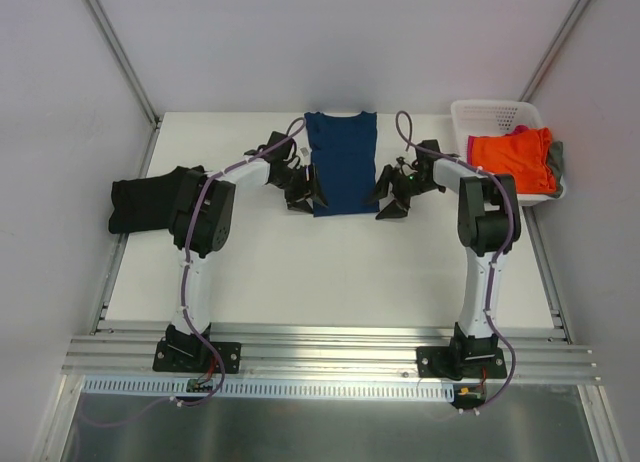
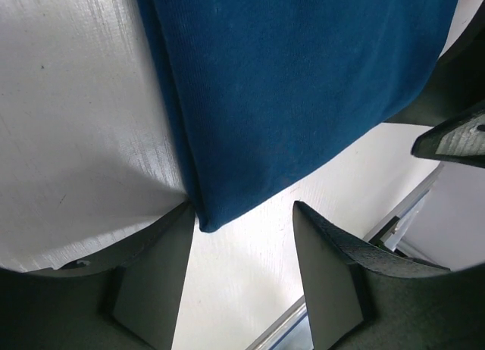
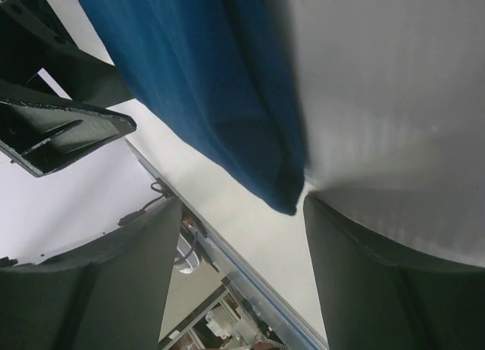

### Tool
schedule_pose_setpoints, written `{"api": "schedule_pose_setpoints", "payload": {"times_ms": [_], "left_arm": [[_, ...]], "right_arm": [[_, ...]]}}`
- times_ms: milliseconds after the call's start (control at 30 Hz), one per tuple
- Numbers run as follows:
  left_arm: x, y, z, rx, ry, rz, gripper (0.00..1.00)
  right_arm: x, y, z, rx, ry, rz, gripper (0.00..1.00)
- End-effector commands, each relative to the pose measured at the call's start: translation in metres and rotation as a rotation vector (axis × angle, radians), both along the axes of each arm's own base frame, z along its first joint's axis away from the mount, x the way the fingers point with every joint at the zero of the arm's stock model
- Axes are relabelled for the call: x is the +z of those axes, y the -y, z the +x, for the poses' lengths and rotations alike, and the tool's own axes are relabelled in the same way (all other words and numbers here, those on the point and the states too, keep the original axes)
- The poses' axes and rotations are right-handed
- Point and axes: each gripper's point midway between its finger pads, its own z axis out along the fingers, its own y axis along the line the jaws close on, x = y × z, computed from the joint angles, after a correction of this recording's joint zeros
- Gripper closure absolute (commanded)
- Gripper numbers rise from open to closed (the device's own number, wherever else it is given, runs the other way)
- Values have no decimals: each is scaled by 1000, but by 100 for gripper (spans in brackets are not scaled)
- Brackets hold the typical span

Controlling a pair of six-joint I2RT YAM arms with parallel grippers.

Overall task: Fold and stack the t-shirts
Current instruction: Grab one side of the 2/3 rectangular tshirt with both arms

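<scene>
The navy blue t-shirt [image 1: 341,162] lies flat as a long narrow strip at the back middle of the table, collar at the far end. My left gripper [image 1: 303,192] is open at its near left corner. In the left wrist view the shirt [image 2: 303,77] ends in a corner beside one finger of the open left gripper [image 2: 244,214], with its tip between the jaws. My right gripper [image 1: 392,197] is open at the near right corner. In the right wrist view the shirt [image 3: 197,85] has its corner beside one finger of the open right gripper [image 3: 241,206]. A black t-shirt [image 1: 145,202] lies folded at the left edge.
A white plastic basket [image 1: 490,112] stands at the back right, holding an orange shirt [image 1: 510,154] with pink and grey cloth beside it. The table's aluminium front rail [image 1: 330,357] runs along the near edge. White walls close the left and right sides.
</scene>
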Motion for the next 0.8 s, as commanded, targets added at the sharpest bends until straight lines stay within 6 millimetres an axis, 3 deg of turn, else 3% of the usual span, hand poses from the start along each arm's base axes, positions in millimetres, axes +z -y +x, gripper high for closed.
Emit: {"api": "schedule_pose_setpoints", "payload": {"times_ms": [0, 267, 767], "left_arm": [[-27, -4, -13, 4, -60, 52, 44], [-26, -4, -20, 4, -74, 46, 48], [-22, -13, -30, 15, -75, 75, 48]], "right_arm": [[0, -15, 3, 24, 13, 10, 32], [-3, -22, 9, 35, 31, 12, 37], [1, -1, 16, -4, 46, 1, 36]]}}
